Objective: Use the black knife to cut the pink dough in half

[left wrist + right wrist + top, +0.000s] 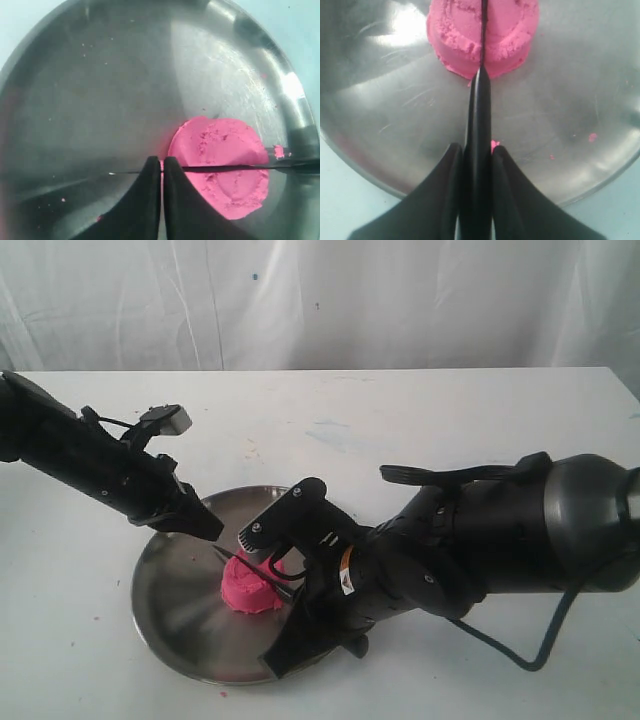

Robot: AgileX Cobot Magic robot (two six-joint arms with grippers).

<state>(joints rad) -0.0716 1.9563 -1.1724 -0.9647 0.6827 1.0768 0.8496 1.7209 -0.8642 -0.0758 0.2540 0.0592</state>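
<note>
The pink dough [252, 592] is a round puck on the steel plate [175, 590]. The black knife [479, 115] lies edge-down across the middle of the dough [460, 25], its blade not sunk in. My right gripper [476, 147] is shut on the knife's handle, at the plate's near right side [292, 585]. In the left wrist view the blade [225, 168] crosses the dough [220, 155] and its tip pokes out beyond it. My left gripper [161, 160] is shut, its fingertips right over the blade near the tip [210, 528].
Tiny pink crumbs [592, 136] lie on the plate [395, 125], and one bigger crumb [278, 150] sits beside the dough. The plate rests on a white table [420, 420] with a white curtain behind.
</note>
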